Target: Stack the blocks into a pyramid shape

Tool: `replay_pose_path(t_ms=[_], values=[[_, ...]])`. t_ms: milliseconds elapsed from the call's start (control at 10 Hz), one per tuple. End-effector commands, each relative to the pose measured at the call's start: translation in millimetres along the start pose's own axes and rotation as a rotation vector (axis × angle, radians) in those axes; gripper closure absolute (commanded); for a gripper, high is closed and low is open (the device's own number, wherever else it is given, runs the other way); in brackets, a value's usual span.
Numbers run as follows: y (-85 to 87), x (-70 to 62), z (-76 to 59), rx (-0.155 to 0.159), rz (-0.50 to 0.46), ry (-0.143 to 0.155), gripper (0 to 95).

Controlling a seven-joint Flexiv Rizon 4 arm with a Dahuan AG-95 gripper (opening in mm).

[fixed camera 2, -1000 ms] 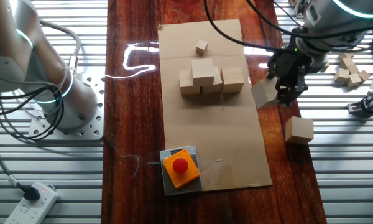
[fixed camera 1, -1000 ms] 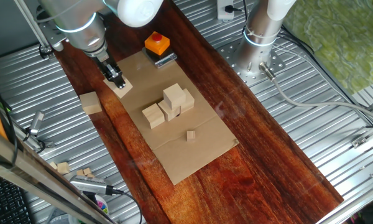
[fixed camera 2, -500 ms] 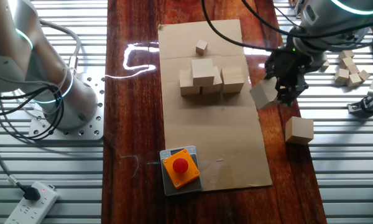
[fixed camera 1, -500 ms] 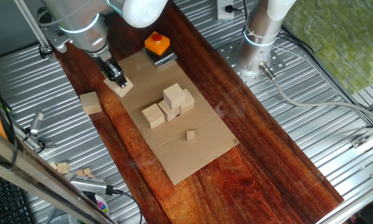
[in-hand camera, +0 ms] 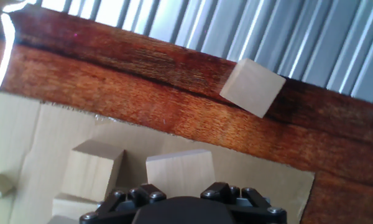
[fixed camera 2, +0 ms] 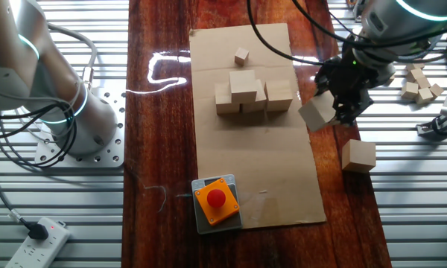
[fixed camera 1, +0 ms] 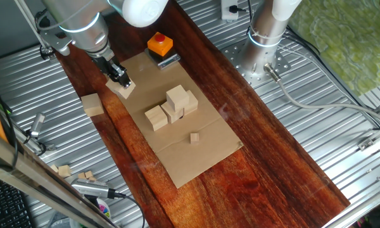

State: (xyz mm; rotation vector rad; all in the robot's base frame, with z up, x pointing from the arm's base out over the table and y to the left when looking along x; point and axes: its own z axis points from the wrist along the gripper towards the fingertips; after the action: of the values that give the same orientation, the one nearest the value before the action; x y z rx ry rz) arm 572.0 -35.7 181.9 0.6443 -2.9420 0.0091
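Hand view shows your carried block [in-hand camera: 179,176] low centre of frame, clamped in the gripper [in-hand camera: 180,200], jaws closed on its sides. In the other fixed view that block [fixed camera 2: 317,112] sits right of centre, tilted, seemingly lifted off the board at the right edge of the cardboard sheet [fixed camera 2: 268,186], gripper [fixed camera 2: 341,103] just right of it. The stack [fixed camera 2: 247,92] is upper centre of that frame: a row of blocks touching each other on the cardboard with one block on top; exact count in the row hard to tell. One spare block [fixed camera 2: 358,156] lies alone at right, below the gripper, well apart from the stack.

Step in hand, as I judge it: turning of a gripped block in place. Next move calls for you to carry it left across the cardboard, square up its tilt, then lower it beside the upper block or onto the row, without knocking the stack. Spare block gets picked after
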Motion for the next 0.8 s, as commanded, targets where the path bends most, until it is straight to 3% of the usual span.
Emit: replay_pose_path(t_ms=[100, 300, 700, 800], values=[[-0.1, -0.1, 0.2, 0.013, 0.025, 0.0, 95.0], [-0.1, -0.1, 0.2, 0.007, 0.115, 0.008, 95.0], [5.9, 3.6, -6.7, -0.004, 0.185, 0.016, 95.0], [22.4, 10.6, -7.3, -0.008, 0.237, 0.017, 95.0]])
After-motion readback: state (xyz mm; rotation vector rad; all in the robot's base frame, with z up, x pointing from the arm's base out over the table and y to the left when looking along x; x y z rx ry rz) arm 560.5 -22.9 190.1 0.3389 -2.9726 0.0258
